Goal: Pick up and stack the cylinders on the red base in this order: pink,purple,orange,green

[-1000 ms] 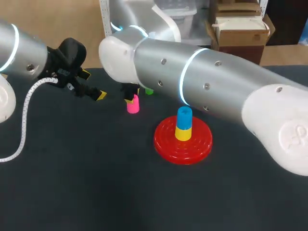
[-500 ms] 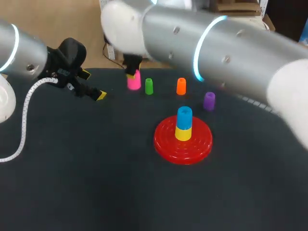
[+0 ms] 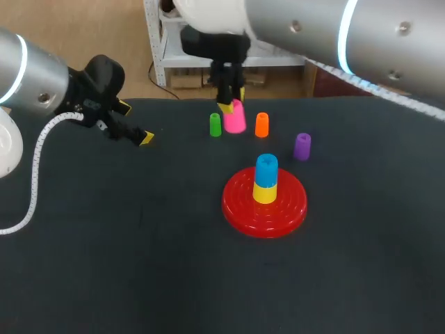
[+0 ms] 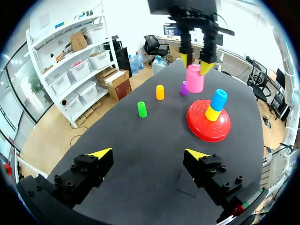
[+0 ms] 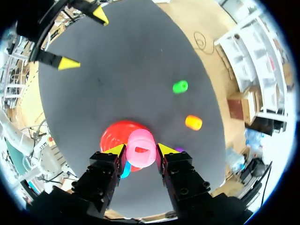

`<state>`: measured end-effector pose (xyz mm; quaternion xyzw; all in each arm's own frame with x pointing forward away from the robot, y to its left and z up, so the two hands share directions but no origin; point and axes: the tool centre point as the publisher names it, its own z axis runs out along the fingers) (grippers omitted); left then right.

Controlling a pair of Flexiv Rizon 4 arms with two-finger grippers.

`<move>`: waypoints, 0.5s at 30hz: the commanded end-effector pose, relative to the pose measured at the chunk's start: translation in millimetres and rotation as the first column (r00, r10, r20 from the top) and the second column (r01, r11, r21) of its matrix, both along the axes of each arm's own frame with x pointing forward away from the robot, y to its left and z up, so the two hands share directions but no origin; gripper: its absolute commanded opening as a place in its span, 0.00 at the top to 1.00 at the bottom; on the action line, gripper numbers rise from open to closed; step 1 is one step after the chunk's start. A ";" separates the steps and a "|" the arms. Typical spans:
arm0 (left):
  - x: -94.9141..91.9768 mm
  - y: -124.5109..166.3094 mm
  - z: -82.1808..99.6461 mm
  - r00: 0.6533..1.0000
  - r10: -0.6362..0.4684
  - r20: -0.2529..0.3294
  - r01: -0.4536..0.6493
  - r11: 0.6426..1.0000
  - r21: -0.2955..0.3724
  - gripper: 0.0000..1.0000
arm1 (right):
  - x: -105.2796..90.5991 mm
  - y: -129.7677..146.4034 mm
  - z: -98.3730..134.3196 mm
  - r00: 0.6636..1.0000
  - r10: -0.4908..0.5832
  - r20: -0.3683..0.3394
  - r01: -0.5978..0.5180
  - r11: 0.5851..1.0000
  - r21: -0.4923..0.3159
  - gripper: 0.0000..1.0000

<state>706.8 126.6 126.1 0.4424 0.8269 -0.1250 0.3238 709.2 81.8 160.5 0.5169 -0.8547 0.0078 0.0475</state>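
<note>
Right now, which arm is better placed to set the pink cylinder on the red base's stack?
Right. The right claw is shut on the pink cylinder, holding it off the table close to the red base. The left claw is open, empty, and far off to the side.

Table (image 3: 139, 264); blue cylinder (image 3: 266, 165) on yellow cylinder (image 3: 264, 192)
</note>
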 end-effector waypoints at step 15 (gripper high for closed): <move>-0.3 0.2 -0.1 1.000 0.000 0.001 0.000 1.000 0.001 0.00 | -72.4 -79.8 -6.2 0.922 -0.212 0.324 0.064 0.909 0.412 1.00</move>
